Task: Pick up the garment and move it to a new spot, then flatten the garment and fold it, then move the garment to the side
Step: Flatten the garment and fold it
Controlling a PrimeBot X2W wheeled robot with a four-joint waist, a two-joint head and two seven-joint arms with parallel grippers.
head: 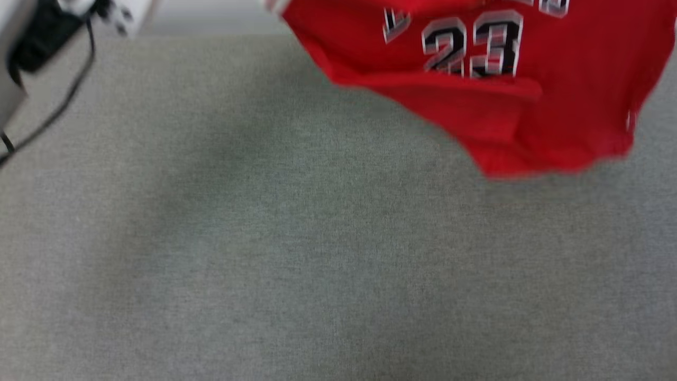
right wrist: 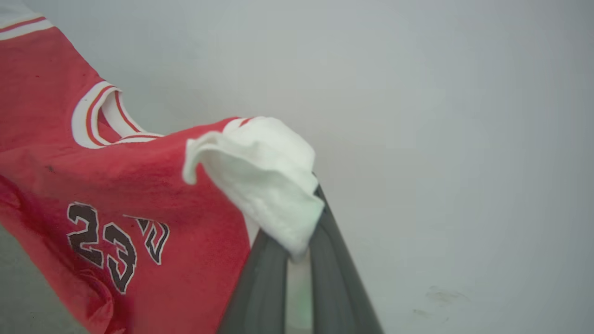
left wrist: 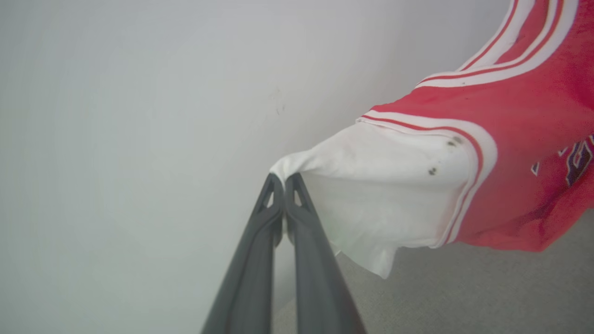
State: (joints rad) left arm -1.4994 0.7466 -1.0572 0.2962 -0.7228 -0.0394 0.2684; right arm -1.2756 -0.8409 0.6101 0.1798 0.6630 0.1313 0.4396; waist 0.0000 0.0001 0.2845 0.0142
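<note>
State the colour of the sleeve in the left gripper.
The sleeve is white, clearest in left wrist view.

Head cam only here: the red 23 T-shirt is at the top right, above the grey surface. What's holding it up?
Observer: The left gripper is shut on the very tip of one white sleeve of the T-shirt.
Operator: And the right side?
Observer: The right gripper is shut on the other white sleeve, which is bunched in a fold over its fingertips.
Operator: Neck visible anywhere?
Observer: Yes. In the right wrist view the striped collar shows above the 23, red and white bands, lying open.
</note>
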